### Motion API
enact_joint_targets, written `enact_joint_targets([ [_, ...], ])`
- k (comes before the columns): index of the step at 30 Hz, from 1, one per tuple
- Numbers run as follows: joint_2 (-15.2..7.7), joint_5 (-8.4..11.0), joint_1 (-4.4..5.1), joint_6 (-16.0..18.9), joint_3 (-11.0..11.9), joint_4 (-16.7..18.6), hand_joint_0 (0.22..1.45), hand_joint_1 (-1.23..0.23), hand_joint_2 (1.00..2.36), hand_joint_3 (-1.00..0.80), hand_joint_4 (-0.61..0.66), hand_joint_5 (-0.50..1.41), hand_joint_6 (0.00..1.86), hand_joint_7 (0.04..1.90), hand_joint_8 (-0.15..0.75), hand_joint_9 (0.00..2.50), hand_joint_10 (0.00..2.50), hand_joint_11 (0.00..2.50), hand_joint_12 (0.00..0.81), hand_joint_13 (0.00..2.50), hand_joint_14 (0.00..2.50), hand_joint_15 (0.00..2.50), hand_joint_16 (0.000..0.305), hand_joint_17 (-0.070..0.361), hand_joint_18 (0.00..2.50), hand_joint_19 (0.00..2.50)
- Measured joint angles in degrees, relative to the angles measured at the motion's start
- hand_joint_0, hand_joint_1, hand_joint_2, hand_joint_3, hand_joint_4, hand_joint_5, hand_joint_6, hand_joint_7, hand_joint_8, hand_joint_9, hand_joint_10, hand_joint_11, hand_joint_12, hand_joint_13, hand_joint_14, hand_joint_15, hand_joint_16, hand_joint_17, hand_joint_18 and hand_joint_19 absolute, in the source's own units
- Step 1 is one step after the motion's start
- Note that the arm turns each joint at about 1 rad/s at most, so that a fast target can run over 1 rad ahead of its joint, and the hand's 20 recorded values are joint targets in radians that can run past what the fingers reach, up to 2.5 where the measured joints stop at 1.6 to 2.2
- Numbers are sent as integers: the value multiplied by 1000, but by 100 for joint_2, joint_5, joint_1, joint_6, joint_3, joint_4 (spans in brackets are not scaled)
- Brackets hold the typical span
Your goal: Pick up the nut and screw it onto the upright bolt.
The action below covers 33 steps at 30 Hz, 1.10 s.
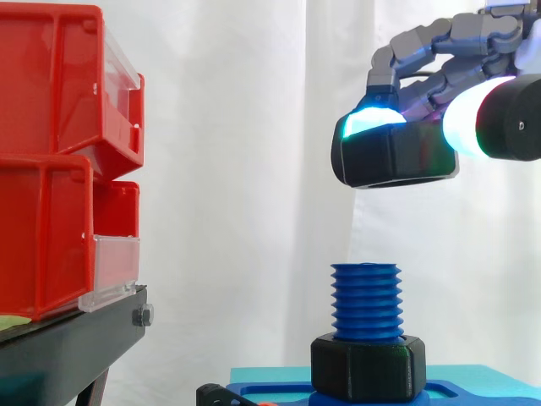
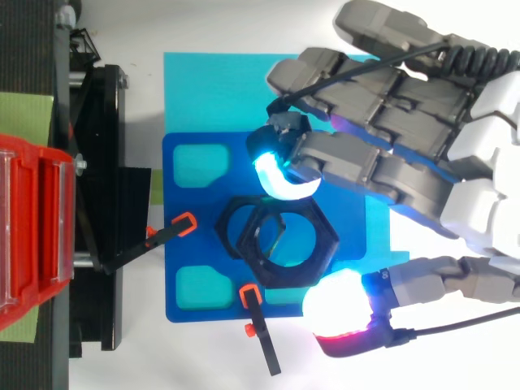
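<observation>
Nut (image 1: pixel 393 156): black, hex, held level above the bolt (image 1: pixel 366 300), slightly right of its axis in the side view, with a clear gap to the bolt top. Count was two nuts, one bolt. The second nut (image 1: pixel 368 365), also black hex, sat round the bolt's foot on a blue plate (image 2: pixel 183 244). Bolt was blue, upright, coarse-threaded. Hand (image 2: pixel 390 122) was up-right of the bolt, with glowing fingertips (image 1: pixel 372 123) pinching the upper nut from opposite sides. Two orange-tipped clamps (image 2: pixel 183 223) lay by the bolt. Red bins (image 1: pixel 51 169) stood left of it.
</observation>
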Motion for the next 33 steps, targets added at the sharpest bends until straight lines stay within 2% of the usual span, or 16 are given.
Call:
enact_joint_targets([
  [11, -180, -195, -111, 75, -1, 120, 506, -606, 1000, -500, 306, -173, 558, 1109, 274, 532, 0, 0, 292, 616, 0, 0, 33, 75, 395, 17],
  [24, -310, -266, -135, 87, -1, 390, 506, -607, 1000, -500, 304, -172, 556, 1108, 274, 531, 0, 0, 291, 621, 0, 0, 34, 76, 402, 17],
  [33, -358, -327, -161, 86, -2, 421, 506, -607, 1000, -500, 307, -172, 557, 1106, 275, 530, 0, 0, 290, 622, 0, 0, 34, 76, 405, 21],
])
